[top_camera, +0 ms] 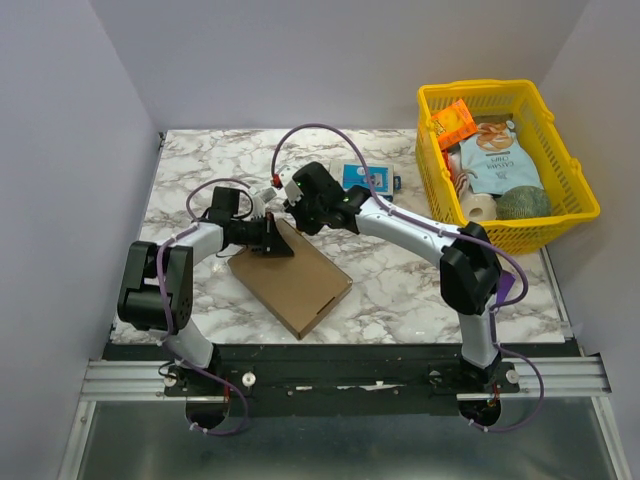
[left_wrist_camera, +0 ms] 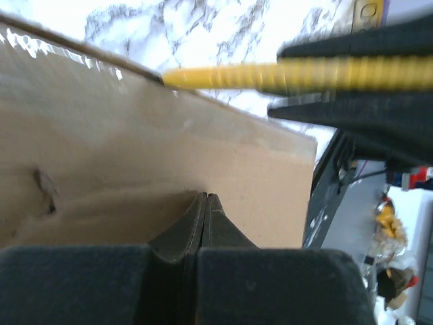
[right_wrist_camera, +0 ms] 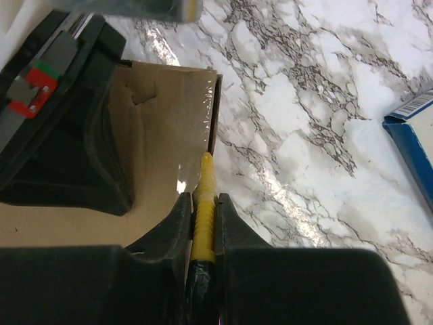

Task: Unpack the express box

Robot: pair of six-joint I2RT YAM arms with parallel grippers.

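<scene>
The express box point(top_camera: 298, 288) is a flat brown cardboard mailer lying closed on the marble table, with clear tape along its far edge point(right_wrist_camera: 211, 101). My left gripper point(top_camera: 273, 243) is shut on nothing, its fingertips point(left_wrist_camera: 205, 198) resting against the cardboard lid point(left_wrist_camera: 169, 149) near the far corner. My right gripper point(top_camera: 292, 207) is shut on a yellow ribbed cutter point(right_wrist_camera: 205, 183). The cutter's tip is at the box's taped far edge. The cutter also shows in the left wrist view point(left_wrist_camera: 270, 76), just above that edge. The left gripper body shows in the right wrist view point(right_wrist_camera: 67, 135).
A small blue box with a white label point(top_camera: 362, 178) lies behind the right gripper and shows in the right wrist view point(right_wrist_camera: 416, 135). A yellow plastic basket point(top_camera: 580, 200) holding packets and rolls stands at the back right. Grey walls enclose the table on three sides.
</scene>
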